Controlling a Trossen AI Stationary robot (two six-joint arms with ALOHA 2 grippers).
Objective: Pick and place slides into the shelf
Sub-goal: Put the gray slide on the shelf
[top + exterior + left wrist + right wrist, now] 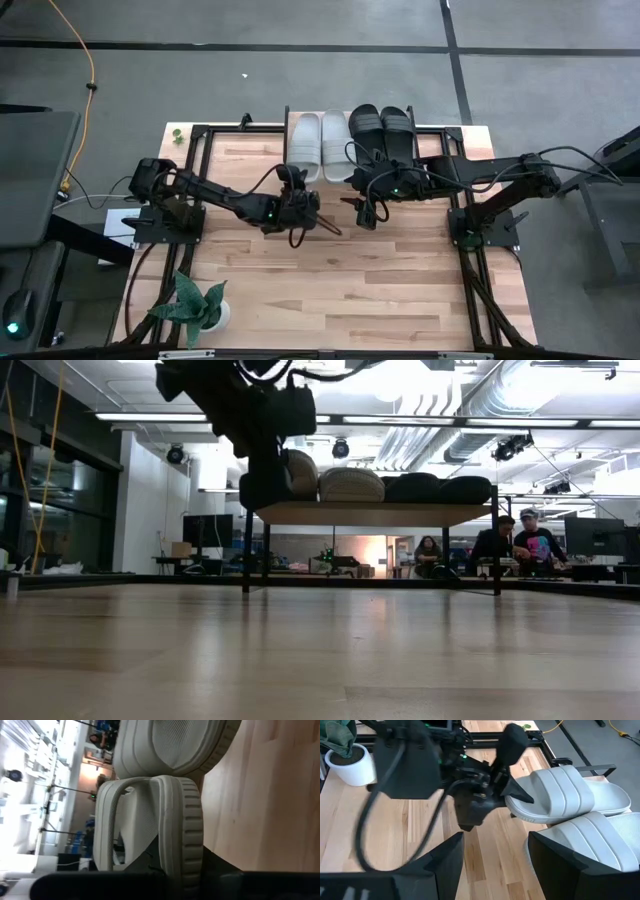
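Note:
The shelf (370, 513) stands at the table's far edge. All the slides rest sole-down on its plank: two light grey ones (304, 148) (336, 145) and, to their right, two black ones (366, 130) (398, 130). My left gripper (296, 185) is shut at the near end of the left grey slide (565, 795). Seen from the right wrist, its closed fingers are at the slide's edge. My right gripper (495, 865) is open and hovers over the table in front of the shelf (362, 200), holding nothing. My left gripper is shut at the near end (172, 865) of the left grey slide, coming level from the table's near side. I cannot tell whether a finger touches the sole's edge. The slide lies flat on the shelf's plank.
A potted plant (200, 305) stands near the table's near left corner. Black frame rails (195, 160) run along the table's left, right and far sides. The wooden tabletop (380, 290) stretches in front of the shelf. People (510, 545) sit in the room behind.

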